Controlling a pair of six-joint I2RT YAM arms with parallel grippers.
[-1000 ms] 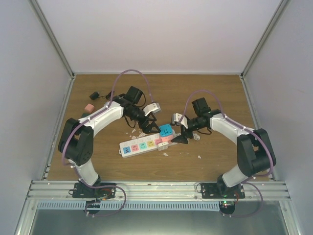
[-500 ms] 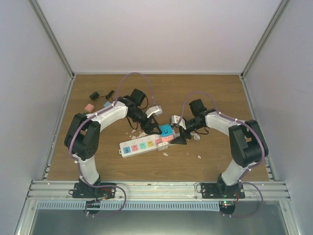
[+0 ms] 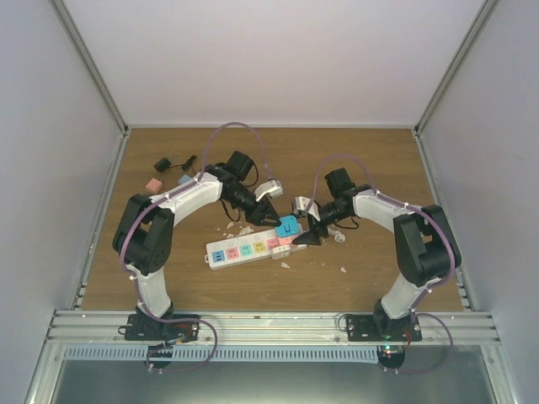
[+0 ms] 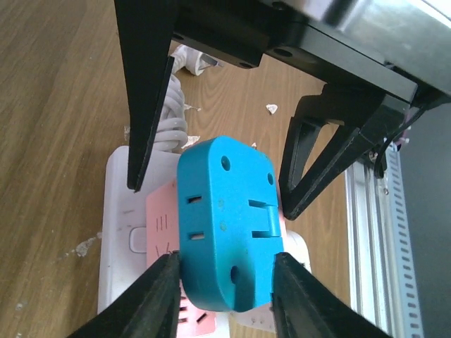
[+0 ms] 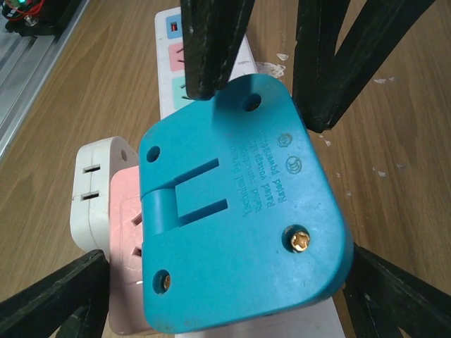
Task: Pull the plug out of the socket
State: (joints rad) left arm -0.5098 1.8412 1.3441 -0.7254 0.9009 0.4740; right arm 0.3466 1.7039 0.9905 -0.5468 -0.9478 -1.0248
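The blue plug [image 3: 288, 225] sits plugged into the pink face at the right end of the socket [image 3: 240, 250], which lies mid-counter [image 3: 354, 160]. The left jaws are still closing at one corner of the plug [image 4: 225, 222], not yet gripping it. The right jaws stand wide, straddling the same plug [image 5: 239, 204] without clamping it.

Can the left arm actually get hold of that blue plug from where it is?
Probably yes: the left pincer sits at one corner of the blue plug, fingers still closing, nothing in between. The right pincer, open, flanks it but seems clear.
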